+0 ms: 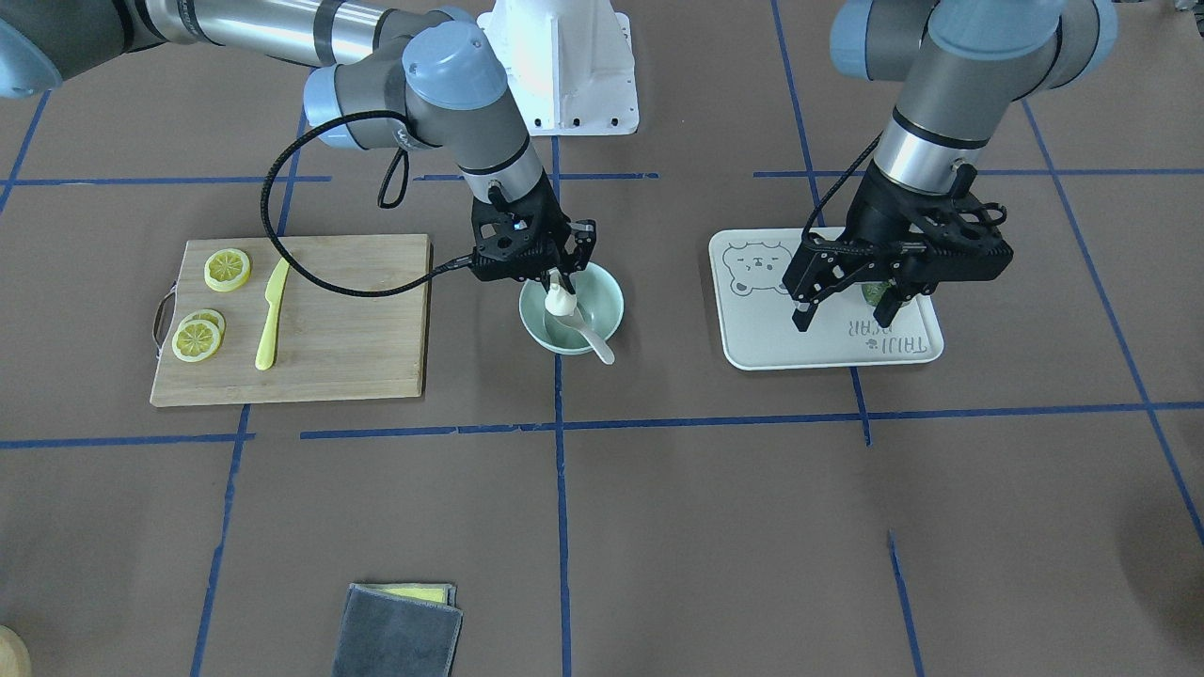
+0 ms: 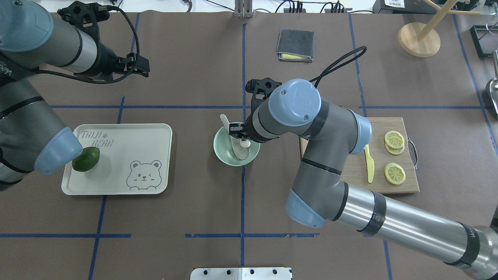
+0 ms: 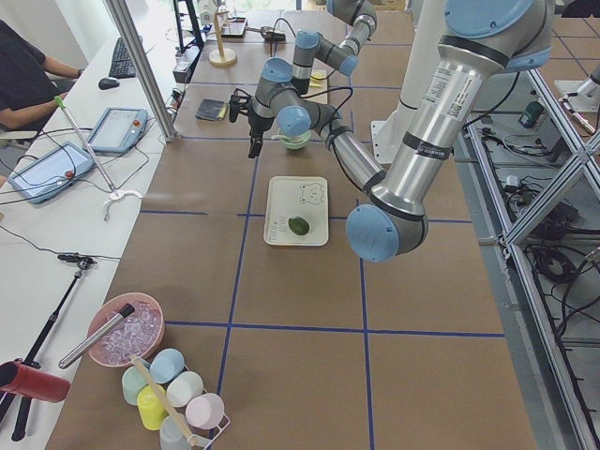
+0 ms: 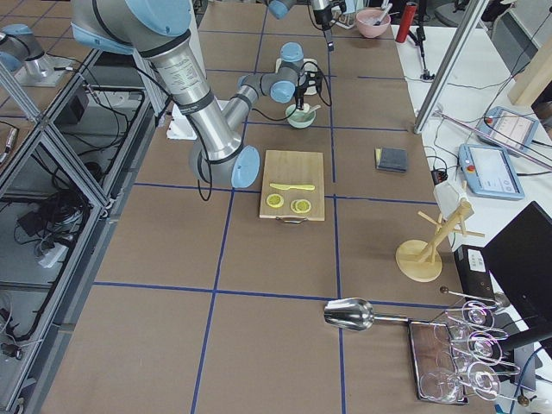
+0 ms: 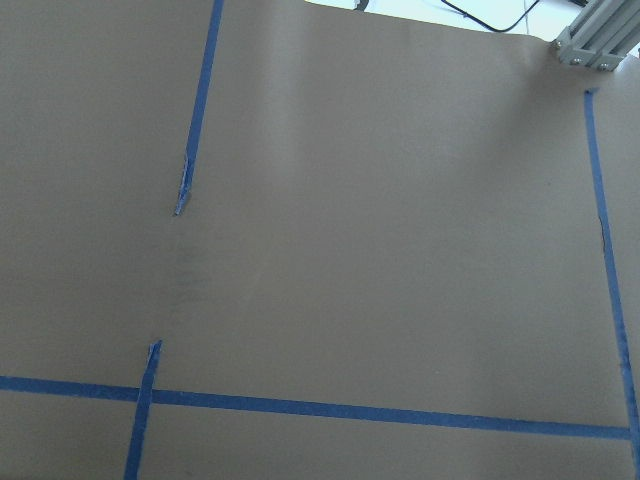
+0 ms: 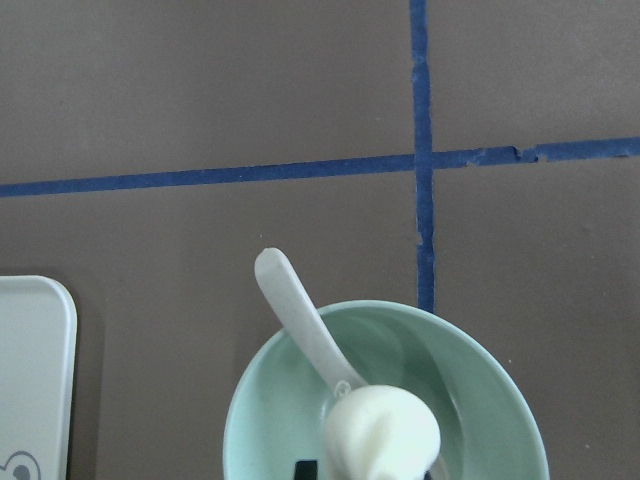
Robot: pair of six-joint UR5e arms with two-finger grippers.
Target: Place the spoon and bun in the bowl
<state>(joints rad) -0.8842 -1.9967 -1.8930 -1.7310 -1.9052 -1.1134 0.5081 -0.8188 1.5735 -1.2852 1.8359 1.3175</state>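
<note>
The mint-green bowl (image 1: 607, 282) stands at the table's middle; it also shows in the overhead view (image 2: 218, 149) and the right wrist view (image 6: 250, 400). The pale spoon (image 1: 593, 340) (image 2: 225, 120) (image 6: 295, 310) lies in it, scoop inside and handle over the rim. My right gripper (image 1: 560, 282) hangs over the bowl, shut on the cream-white bun (image 1: 562, 302) (image 2: 245, 143) (image 6: 385, 435), held just above the scoop. My left gripper (image 1: 845, 315) (image 2: 140, 66) is open and empty, raised high above the table by the white tray.
A white bear-print tray (image 1: 752, 348) (image 2: 148, 132) holds a dark green avocado (image 2: 86, 159). A wooden cutting board (image 1: 348, 320) carries a yellow knife (image 1: 271, 315) and lemon slices (image 1: 228, 269). A grey cloth (image 1: 400, 630) lies at the operators' edge.
</note>
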